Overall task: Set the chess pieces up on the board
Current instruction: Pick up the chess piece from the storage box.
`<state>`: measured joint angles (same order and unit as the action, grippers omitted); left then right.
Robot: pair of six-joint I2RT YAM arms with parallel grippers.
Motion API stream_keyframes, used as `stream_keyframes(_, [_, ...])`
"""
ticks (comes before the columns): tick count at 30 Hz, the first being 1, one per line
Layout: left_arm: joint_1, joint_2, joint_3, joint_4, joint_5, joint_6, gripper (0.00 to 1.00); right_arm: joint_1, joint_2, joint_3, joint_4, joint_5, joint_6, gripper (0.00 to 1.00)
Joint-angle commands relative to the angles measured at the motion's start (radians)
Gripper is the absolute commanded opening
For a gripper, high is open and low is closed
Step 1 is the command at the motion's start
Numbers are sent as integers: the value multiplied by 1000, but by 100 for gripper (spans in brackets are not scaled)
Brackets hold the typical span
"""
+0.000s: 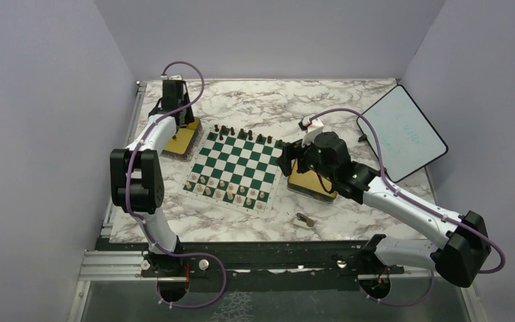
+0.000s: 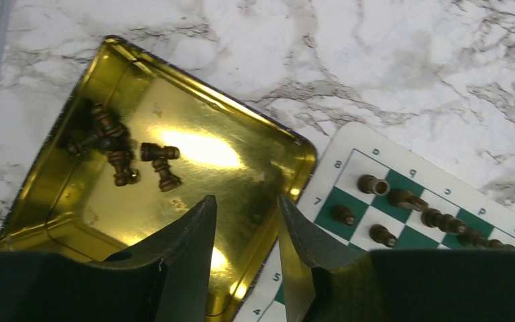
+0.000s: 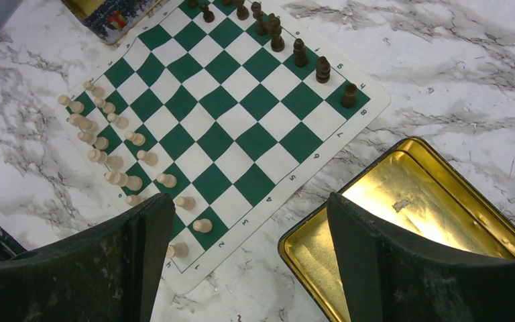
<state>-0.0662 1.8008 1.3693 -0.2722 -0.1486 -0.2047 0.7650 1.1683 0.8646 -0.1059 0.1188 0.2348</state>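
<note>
A white marble table (image 1: pixel 255 100) with grey veins filled the floor of a plain booth, shut in by pale lilac walls (image 1: pixel 47 121) at the back and on both sides. A metal rail (image 1: pixel 241 263) ran along its near edge, where both arm bases were bolted. The board (image 1: pixel 238 164) lay flat about mid-table, a little askew to the table's edges. Dark pieces (image 1: pixel 241 135) stood along the board's far edge and pale pieces (image 1: pixel 224 190) in two rows along its near edge, with green and white squares showing between. Just off the board's far left corner sat the gold left tin (image 1: pixel 182 139), a few brown loose pieces (image 2: pixel 117 151) lying tumbled in one corner of it. The left claw (image 2: pixel 245 201) hung above this tin, its fingers partly spread with only the tin's floor between them. Just beside the board's right edge, a sliver of marble between, sat the right tin (image 1: pixel 308 182). The right claw (image 3: pixel 248 201) hung over the tin's board-side rim, fingers spread wide and pinching nothing. Well to the right of the board a black-rimmed whiteboard (image 1: pixel 402 134) stood tilted near the wall. Off the board's near right corner a small brown bit (image 1: pixel 304 219) lay on the marble, too small to make out.
</note>
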Motion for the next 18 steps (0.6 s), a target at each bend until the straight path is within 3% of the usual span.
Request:
stream_keyframes(1, [56, -33, 7, -12, -7, 16, 40, 5, -21, -17, 0, 18, -8, 89])
stream_keyframes(18, [193, 83, 92, -38, -14, 41, 33, 5, -12, -14, -1, 18, -8, 89])
